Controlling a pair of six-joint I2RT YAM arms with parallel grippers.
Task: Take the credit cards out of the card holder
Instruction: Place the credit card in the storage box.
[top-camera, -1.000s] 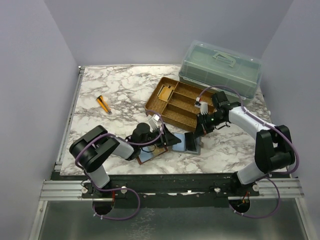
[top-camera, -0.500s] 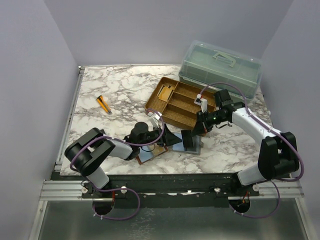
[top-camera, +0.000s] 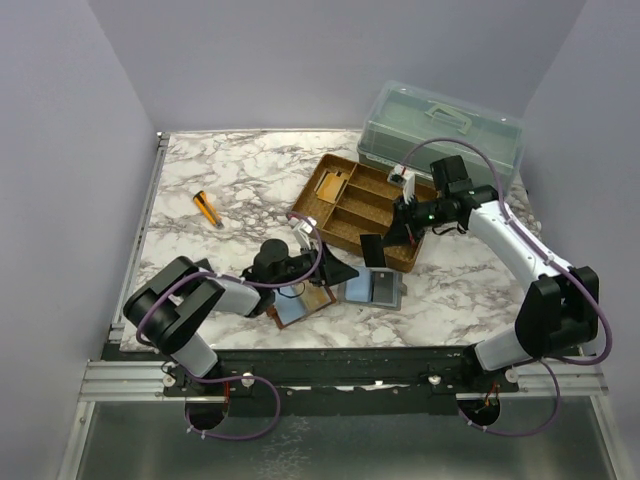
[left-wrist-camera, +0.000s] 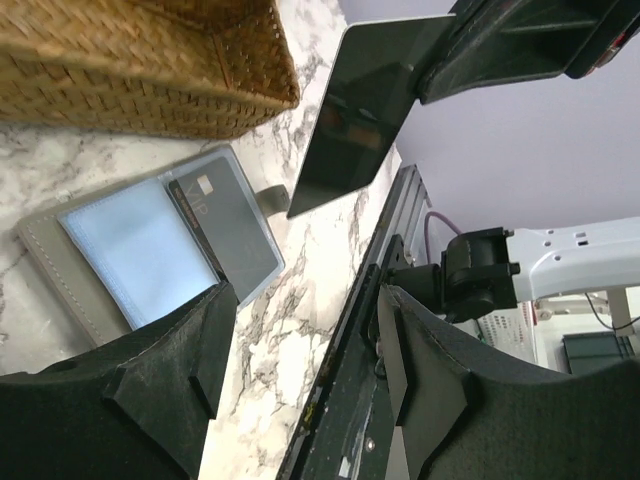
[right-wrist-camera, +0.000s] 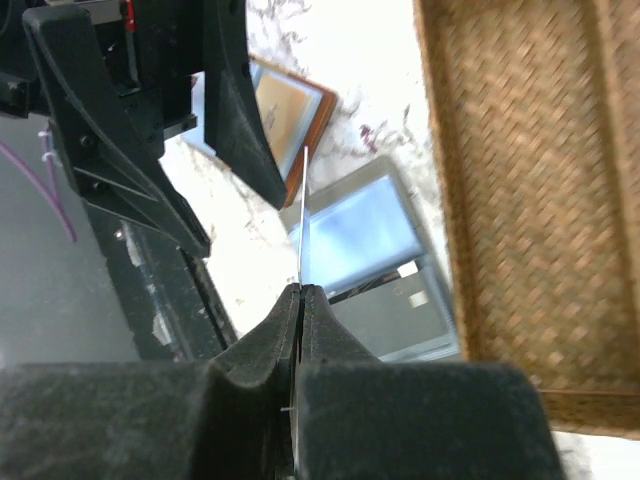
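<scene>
The reddish-brown card holder (top-camera: 300, 302) lies open near the table's front edge, its blue and tan-orange panels up; it also shows in the right wrist view (right-wrist-camera: 292, 112). My left gripper (top-camera: 338, 270) is open and empty, low at the holder's right edge; in its own view (left-wrist-camera: 305, 305) the holder is hidden. My right gripper (top-camera: 398, 238) is shut on a dark card (top-camera: 373, 250) and holds it in the air by the wicker tray. The card is edge-on in the right wrist view (right-wrist-camera: 301, 215) and flat in the left wrist view (left-wrist-camera: 358, 112).
A blue-grey two-panel folder (top-camera: 373, 289) lies open right of the holder, a dark card (left-wrist-camera: 225, 228) in its pocket. A wicker divider tray (top-camera: 330, 210) stands behind, a clear lidded box (top-camera: 440, 135) at back right. A small orange-black item (top-camera: 208, 208) lies at left.
My right gripper has lifted from the blue-grey folder with the dark card, up and back toward the wicker tray. My left gripper has risen slightly.
</scene>
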